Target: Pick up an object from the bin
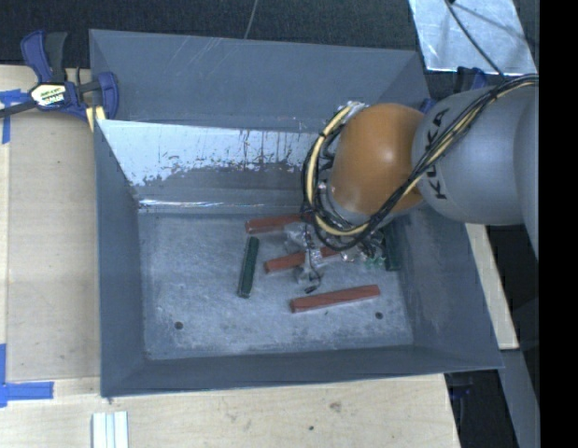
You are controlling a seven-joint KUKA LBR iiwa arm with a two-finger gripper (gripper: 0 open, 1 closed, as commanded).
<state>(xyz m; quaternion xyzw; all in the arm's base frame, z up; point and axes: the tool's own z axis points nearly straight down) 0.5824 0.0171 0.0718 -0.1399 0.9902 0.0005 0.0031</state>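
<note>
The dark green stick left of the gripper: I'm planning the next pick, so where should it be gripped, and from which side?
Probably its middle, from above, closing across the narrow width: the dark green stick lies flat and apart, with bin floor showing along both long sides.

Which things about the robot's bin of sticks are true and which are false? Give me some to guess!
1. A dark green stick lies left of the pincer. True.
2. The bin is heaped to the top with toys. False: only a few sticks lie on its floor.
3. The long reddish-brown stick lies lower in the view than the pincer. True.
4. The pincer hangs outside the bin. False: it is down inside, beside a short reddish-brown stick.
</note>
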